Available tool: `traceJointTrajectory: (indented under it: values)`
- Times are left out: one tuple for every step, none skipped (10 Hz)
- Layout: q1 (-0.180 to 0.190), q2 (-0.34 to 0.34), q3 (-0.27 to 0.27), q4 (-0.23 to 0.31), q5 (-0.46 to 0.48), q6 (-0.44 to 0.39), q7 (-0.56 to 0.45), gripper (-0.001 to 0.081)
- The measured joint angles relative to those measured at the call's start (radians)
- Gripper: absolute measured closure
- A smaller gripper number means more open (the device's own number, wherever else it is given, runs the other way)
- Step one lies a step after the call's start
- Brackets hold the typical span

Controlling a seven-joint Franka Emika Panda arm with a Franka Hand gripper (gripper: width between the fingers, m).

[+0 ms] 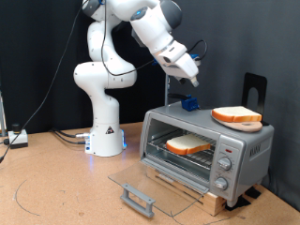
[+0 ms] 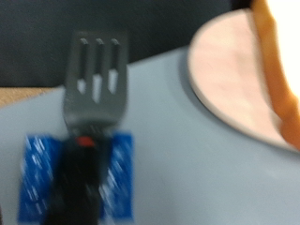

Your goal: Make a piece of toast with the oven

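Observation:
The silver oven (image 1: 246,150) stands on the exterior view's right with its glass door (image 1: 155,186) folded down open. One slice of toast (image 1: 187,144) lies on the wire rack inside. A second like slice (image 1: 236,115) lies on a brown plate (image 1: 246,127) on the oven's top. My gripper (image 1: 191,77) hangs above the oven's top back corner, over a blue block (image 1: 189,104). The wrist view shows a slotted black spatula (image 2: 94,80) on that blue block (image 2: 33,173), the plate (image 2: 225,80) and the slice's crust (image 2: 281,66). My fingers do not show there.
The oven sits on a wooden board (image 1: 202,199). The door's handle (image 1: 138,199) juts out towards the exterior view's bottom. Two knobs (image 1: 225,165) are on its right panel. A black stand (image 1: 255,89) rises behind the oven. Cables (image 1: 14,139) lie at the left.

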Motion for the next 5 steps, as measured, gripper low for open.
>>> traceJointTrajectory:
  values:
    - [-0.026, 0.008, -0.027, 0.005, -0.023, -0.005, -0.002, -0.0001]
    - [-0.053, 0.015, -0.053, 0.009, -0.047, -0.006, -0.011, -0.0001]
    - [-0.078, 0.023, -0.078, 0.011, -0.071, -0.007, -0.024, -0.0001]
    - [-0.101, 0.032, -0.104, 0.015, -0.100, -0.015, -0.036, -0.0001]
    - [-0.123, 0.045, -0.133, 0.021, -0.134, -0.030, -0.046, -0.0001]
